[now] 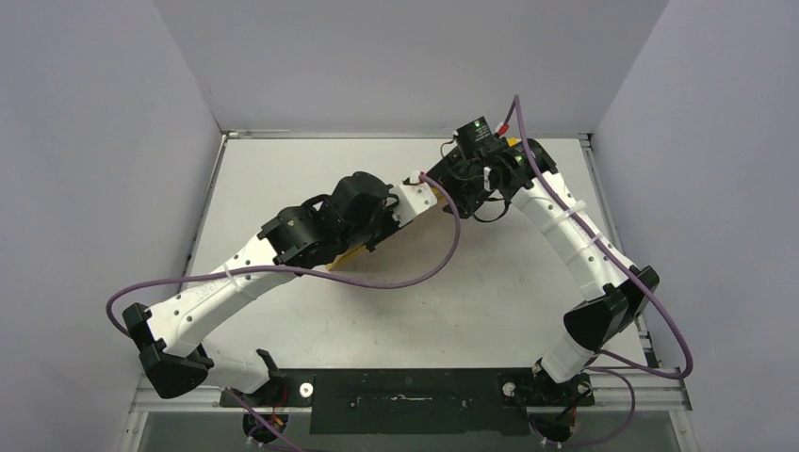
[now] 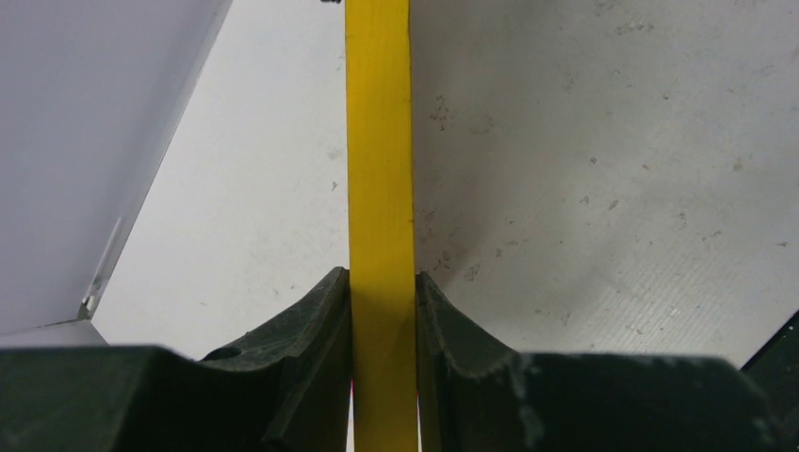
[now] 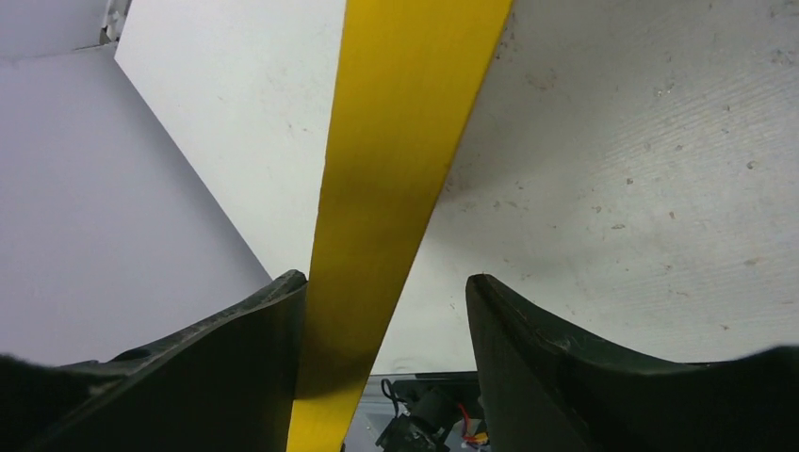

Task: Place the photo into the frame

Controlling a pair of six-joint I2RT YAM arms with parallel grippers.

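Observation:
The frame is held on edge above the white table, so only a bright yellow bar [image 2: 382, 141] shows, running straight up the left wrist view. My left gripper [image 2: 383, 282] is shut on it, both black fingers pressed flat against its sides. The same yellow frame [image 3: 405, 141] slants through the right wrist view. My right gripper [image 3: 386, 278] is open astride it: the left finger [image 3: 254, 330] touches the bar and the right finger stands well apart. From above, the arms cover most of the frame [image 1: 350, 254]. The photo is out of view.
Grey enclosure walls close in the white table [image 1: 377, 320] on the left, back and right. A purple cable [image 1: 415, 278] loops over the table's middle from the left arm. The right arm's cable hangs past the right table edge.

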